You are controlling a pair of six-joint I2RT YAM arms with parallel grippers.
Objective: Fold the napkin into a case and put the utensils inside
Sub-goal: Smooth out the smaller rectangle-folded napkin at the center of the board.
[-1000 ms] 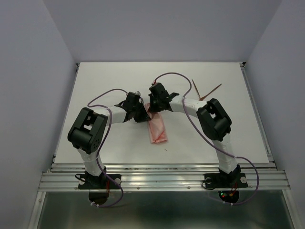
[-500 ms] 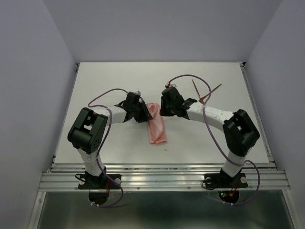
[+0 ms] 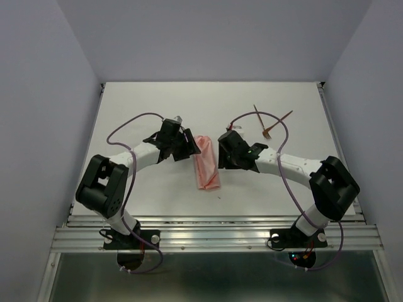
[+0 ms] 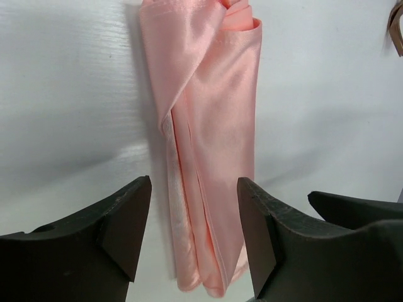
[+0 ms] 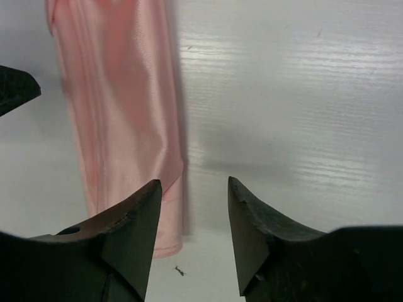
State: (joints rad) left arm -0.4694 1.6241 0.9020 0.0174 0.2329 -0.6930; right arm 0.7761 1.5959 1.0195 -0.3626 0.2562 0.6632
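Observation:
The napkin (image 3: 207,168) lies mid-table as a narrow folded salmon-pink case, its long axis running near to far. My left gripper (image 3: 189,150) hovers at its far left corner. In the left wrist view the open fingers straddle the end of the napkin (image 4: 217,138) without touching it; the gripper (image 4: 193,207) holds nothing. My right gripper (image 3: 222,158) is just right of the case, open and empty (image 5: 193,189), with the napkin (image 5: 119,107) beside its left finger. The two thin reddish-brown utensils (image 3: 279,120) lie at the far right, crossed at their near ends.
A purple cable (image 3: 242,117) loops from the right arm over the table near the utensils. A tiny dark speck (image 5: 181,271) lies off the napkin's near end. The white table (image 3: 145,100) is walled on three sides.
Both grippers have opened and let go of the napkin. The right gripper has moved from the napkin's far end to its right side, its arm swinging out right. The left elbow swung left.

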